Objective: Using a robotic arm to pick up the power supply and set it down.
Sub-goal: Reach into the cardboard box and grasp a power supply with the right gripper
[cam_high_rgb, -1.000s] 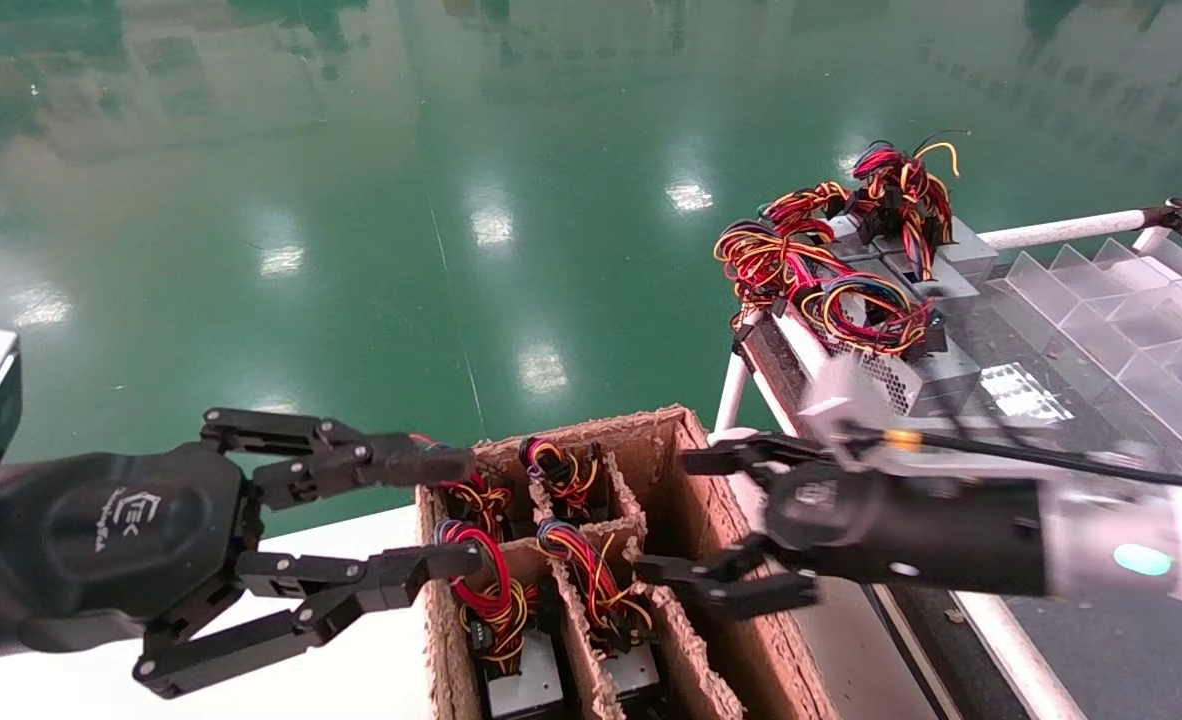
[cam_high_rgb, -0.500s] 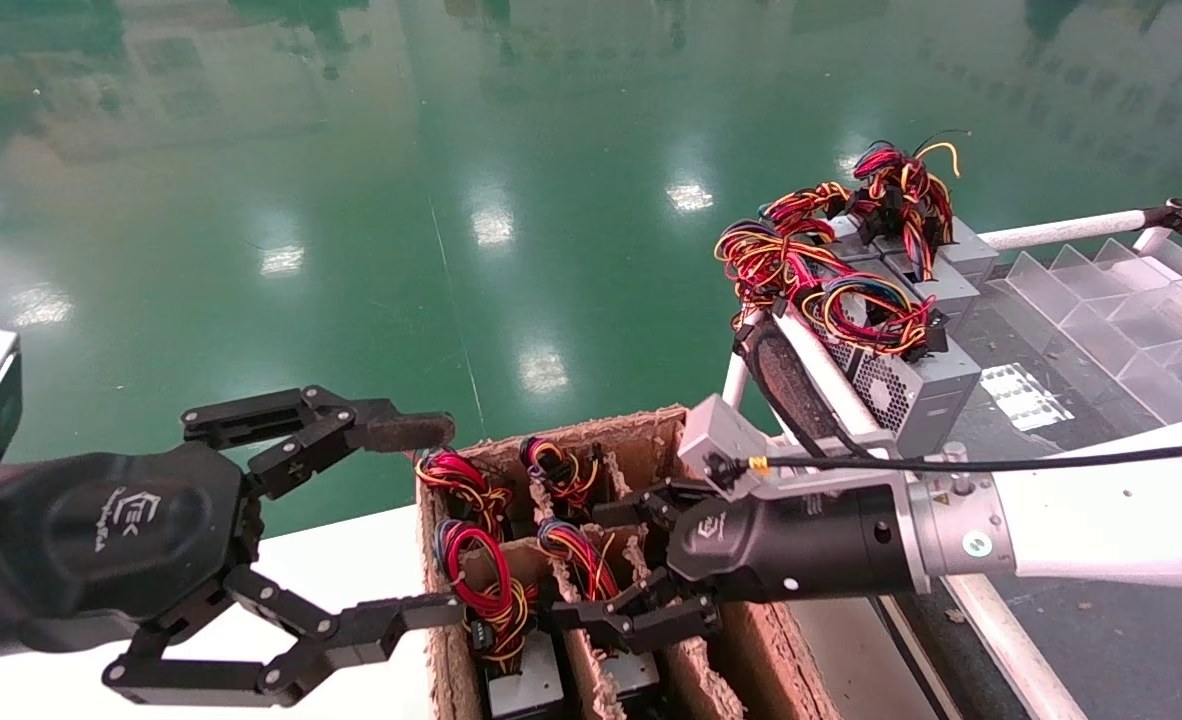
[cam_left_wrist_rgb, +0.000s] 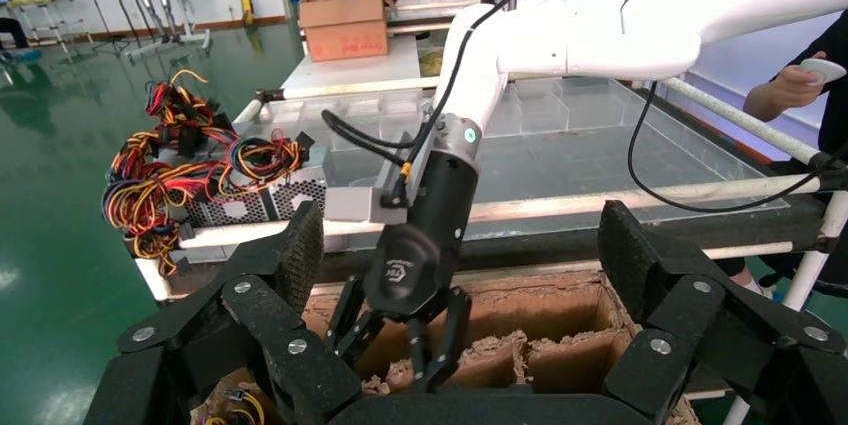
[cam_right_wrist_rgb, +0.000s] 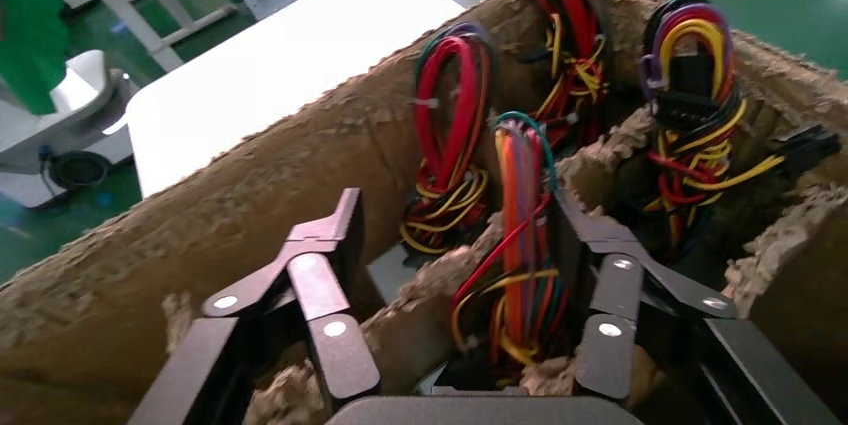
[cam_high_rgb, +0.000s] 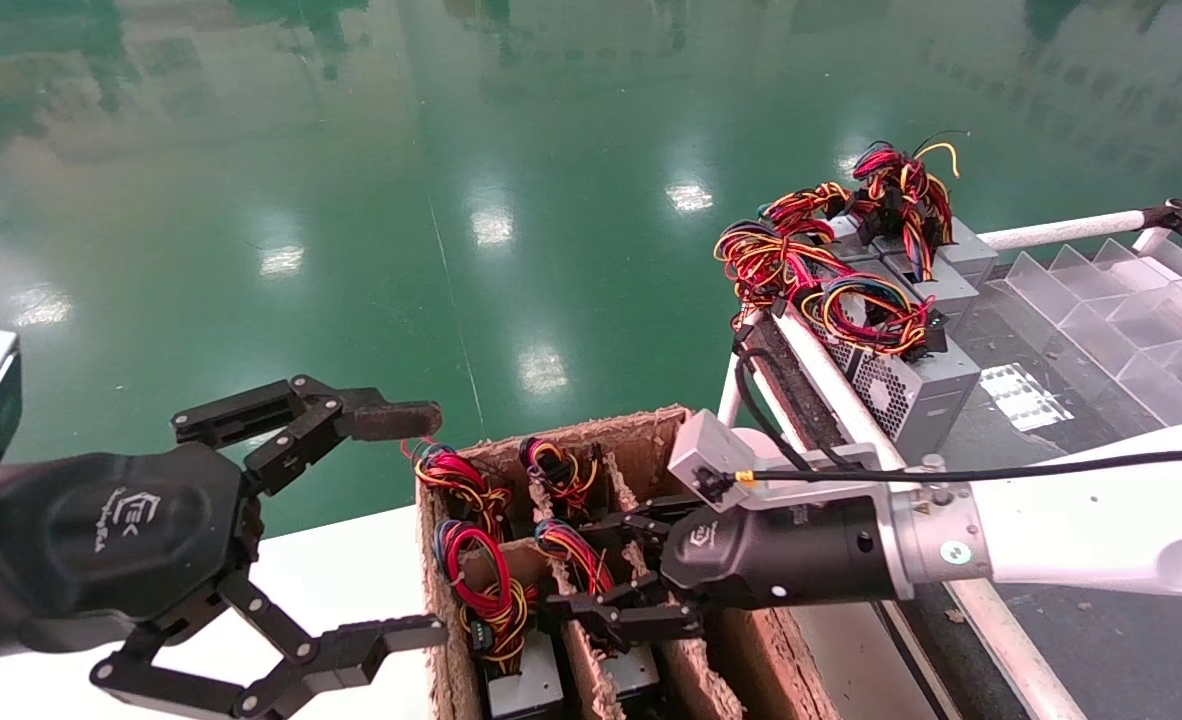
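Green floor (cam_high_rgb: 401, 200), divided cardboard box (cam_high_rgb: 651, 430), open right end effector (cam_high_rgb: 606, 575) straddling power supply (cam_high_rgb: 576, 555), left end effector (cam_high_rgb: 391, 525) open beside.

The box (cam_high_rgb: 651, 430) under the right claw (cam_high_rgb: 601, 580) is rough, fibrous brown cardboard with torn, crumbly divider edges. Between that claw's matt black fingers (cam_right_wrist_rgb: 320, 315) stands a bundle of glossy plastic-coated wires (cam_right_wrist_rgb: 520, 245); the power supply (cam_high_rgb: 636, 670) below it shows dull grey sheet metal. The claw's body is smooth black with a slight sheen, its forearm (cam_high_rgb: 1101, 520) glossy white. The left claw (cam_high_rgb: 391, 530), beside the box, has matt black links with bright metal pins. Beyond both claws the green floor (cam_high_rgb: 451, 150) is mirror-glossy. Past the right claw, more supplies (cam_high_rgb: 911, 390) show perforated grey metal.
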Tool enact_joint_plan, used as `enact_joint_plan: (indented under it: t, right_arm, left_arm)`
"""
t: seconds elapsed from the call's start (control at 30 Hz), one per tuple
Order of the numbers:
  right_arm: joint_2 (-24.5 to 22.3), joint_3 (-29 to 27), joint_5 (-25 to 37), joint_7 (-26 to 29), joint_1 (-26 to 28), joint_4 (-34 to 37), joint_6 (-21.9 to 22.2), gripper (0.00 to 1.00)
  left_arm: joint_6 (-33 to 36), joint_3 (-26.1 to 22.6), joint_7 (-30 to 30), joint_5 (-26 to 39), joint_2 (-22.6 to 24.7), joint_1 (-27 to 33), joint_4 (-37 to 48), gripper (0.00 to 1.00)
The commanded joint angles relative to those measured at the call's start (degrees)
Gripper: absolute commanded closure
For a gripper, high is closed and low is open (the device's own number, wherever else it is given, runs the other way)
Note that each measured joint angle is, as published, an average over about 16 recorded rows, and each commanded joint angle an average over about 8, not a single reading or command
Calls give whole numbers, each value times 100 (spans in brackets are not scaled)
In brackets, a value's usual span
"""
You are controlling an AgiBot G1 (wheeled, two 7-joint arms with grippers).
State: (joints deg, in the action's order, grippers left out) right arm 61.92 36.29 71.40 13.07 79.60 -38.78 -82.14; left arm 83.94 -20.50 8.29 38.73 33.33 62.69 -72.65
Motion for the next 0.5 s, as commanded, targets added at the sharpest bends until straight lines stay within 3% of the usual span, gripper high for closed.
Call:
enact_joint_plan:
  t: [0.03, 0.5]
  right_arm:
    - [64, 13, 36, -52, 10, 86, 63, 100]
    - [296, 7, 72, -355, 23, 442, 256, 100]
  left_arm:
    - [0, 0, 0, 0, 0, 0, 0, 0]
    - [0, -1, -1, -1, 0, 0, 0, 0]
